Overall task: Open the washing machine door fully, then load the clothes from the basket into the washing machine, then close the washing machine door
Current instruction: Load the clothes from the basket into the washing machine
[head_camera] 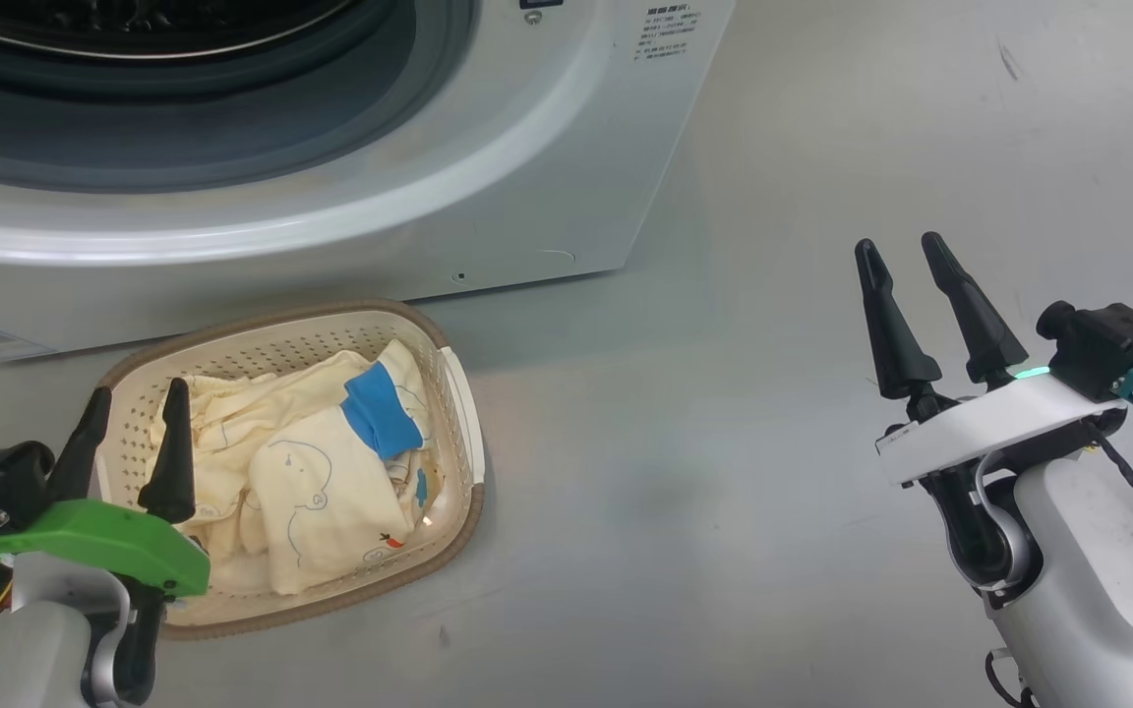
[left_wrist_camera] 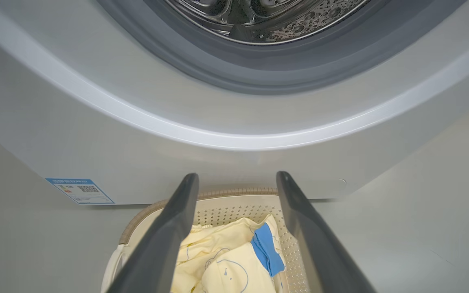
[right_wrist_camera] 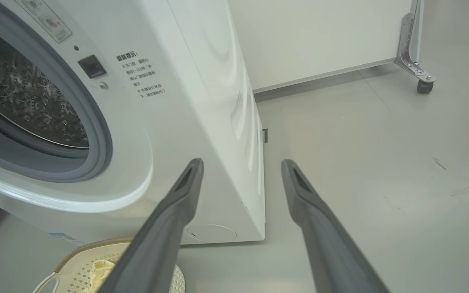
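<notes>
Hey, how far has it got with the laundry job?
Looks done: the washing machine's drum stands uncovered, so the door seems open. In hand: the left pincer, open and empty, hangs over the basket; the right pincer is open, off to the machine's right. Left: all the clothes lie in the basket, then closing the door.

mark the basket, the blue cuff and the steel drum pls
basket [head_camera: 281,349]: head view, perforated far wall
blue cuff [head_camera: 380,408]: head view, middle of the band
steel drum [left_wrist_camera: 299,16]: left wrist view, perforated lower wall
</notes>
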